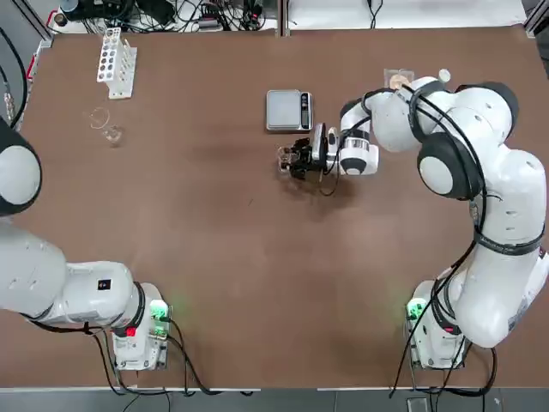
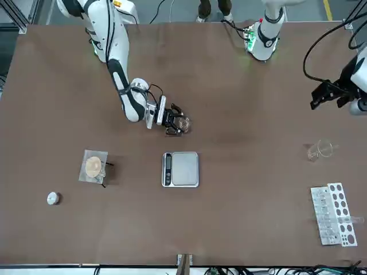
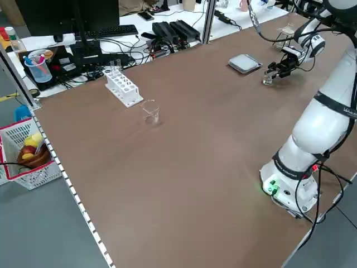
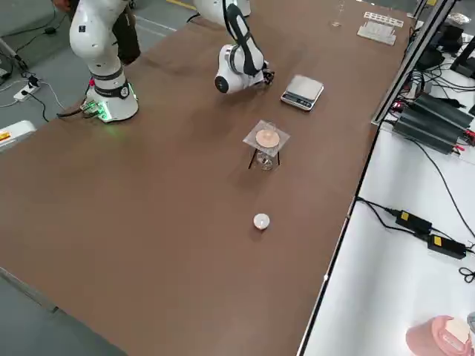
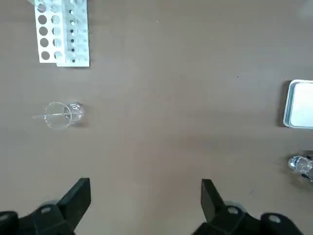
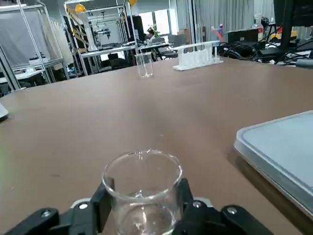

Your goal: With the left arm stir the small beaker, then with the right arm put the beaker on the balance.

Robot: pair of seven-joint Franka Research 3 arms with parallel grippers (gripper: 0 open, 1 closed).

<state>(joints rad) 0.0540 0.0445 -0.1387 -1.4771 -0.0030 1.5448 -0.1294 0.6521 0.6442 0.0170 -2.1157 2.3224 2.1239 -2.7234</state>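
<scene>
Left pincer (image 5: 145, 205): fingers spread wide, holding nothing, hanging high over the left part of the table (image 1: 214, 257), well apart from the beaker.

Rack (image 1: 116, 62): white test-tube rack at the far left of the table, untouched.

Large glass (image 1: 104, 125): clear vessel with a thin rod across its mouth, just near the rack, well apart from the work.

Beaker (image 6: 142, 196): small clear glass, standing upright on the table near the middle, just in front of the balance and apart from it. It seems to hold a little clear liquid, though this is hard to tell.

Balance (image 1: 288, 110): flat, silver pan bare, display strip at its right side in the top view.

Right pincer (image 1: 292, 160): reaching in level and low, fingers (image 6: 100, 205) closed on the beaker's sides, near its lower half.

Step in hand: the grasp looks made; the lift and the short carry to the pan are not yet done.

Risk, slip: smooth glass in narrow fingers may slide or tilt when lifted, spilling the contents.

Risk, edge: the pan stands proud of the table; a carry kept too low would knock the beaker's base against its rim and tip it.

Risk, placing: set down off-centre, the beaker may overhang the pan or land on the display strip.

Covered dish (image 1: 398, 81): towards the far edge, right of centre, just beside the right arm, clear of the path.
</scene>
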